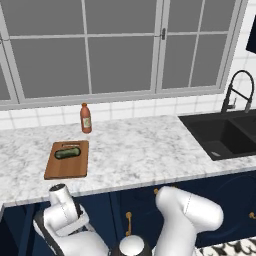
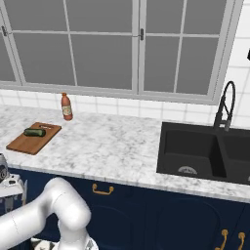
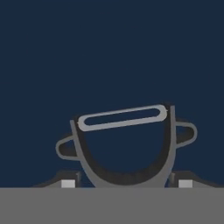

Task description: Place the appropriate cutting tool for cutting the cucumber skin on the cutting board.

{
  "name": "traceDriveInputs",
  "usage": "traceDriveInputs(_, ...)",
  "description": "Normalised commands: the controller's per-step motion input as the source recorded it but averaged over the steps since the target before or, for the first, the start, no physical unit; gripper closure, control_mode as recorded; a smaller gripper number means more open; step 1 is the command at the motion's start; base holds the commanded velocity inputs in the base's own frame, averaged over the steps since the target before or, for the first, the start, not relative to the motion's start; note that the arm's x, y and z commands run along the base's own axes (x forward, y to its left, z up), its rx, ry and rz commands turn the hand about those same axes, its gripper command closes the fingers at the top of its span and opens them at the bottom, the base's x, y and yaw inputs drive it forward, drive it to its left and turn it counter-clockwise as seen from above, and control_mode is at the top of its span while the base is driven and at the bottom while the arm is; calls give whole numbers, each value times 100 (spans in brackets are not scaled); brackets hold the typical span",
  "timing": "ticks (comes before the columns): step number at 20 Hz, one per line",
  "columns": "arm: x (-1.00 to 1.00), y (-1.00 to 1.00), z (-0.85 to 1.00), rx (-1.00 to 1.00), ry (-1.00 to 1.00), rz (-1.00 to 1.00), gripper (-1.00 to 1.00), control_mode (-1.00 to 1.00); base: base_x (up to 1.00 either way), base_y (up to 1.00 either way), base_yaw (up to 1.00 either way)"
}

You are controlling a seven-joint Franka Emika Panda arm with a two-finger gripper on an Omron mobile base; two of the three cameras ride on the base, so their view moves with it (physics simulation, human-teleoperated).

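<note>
Gripper (image 3: 123,183) fingers flank the peeler (image 3: 124,146), a grey metal Y-shaped loop with slotted blade; grip cannot be confirmed. In the base views, at 9 o'clock on the marbled counter (image 1: 140,150), a dark green rounded cucumber (image 1: 67,152) lies on the flat wooden cutting board (image 1: 67,167).

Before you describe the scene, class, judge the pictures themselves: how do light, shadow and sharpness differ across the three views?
Left base view: flat even light, faint shadow by the cucumber. Right base view: same, sink a dark mass. Hand view: peeler crisp against plain navy, no glare.
</note>
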Motion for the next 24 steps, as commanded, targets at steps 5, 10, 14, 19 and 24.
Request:
traceDriveInputs(5,-26,19,-15,1,5,2,100,-100,0,0,0)
traceDriveInputs(10,-63,8,0,3,-2,0,100,-100,0,0,0)
traceDriveInputs(14,-52,0,63,1,-19,0,100,-100,0,0,0)
traceDriveInputs(19,-68,-14,100,0,-21,0,100,-100,0,0,0)
traceDriveInputs(24,-48,-6,100,0,-9,0,100,-100,0,0,0)
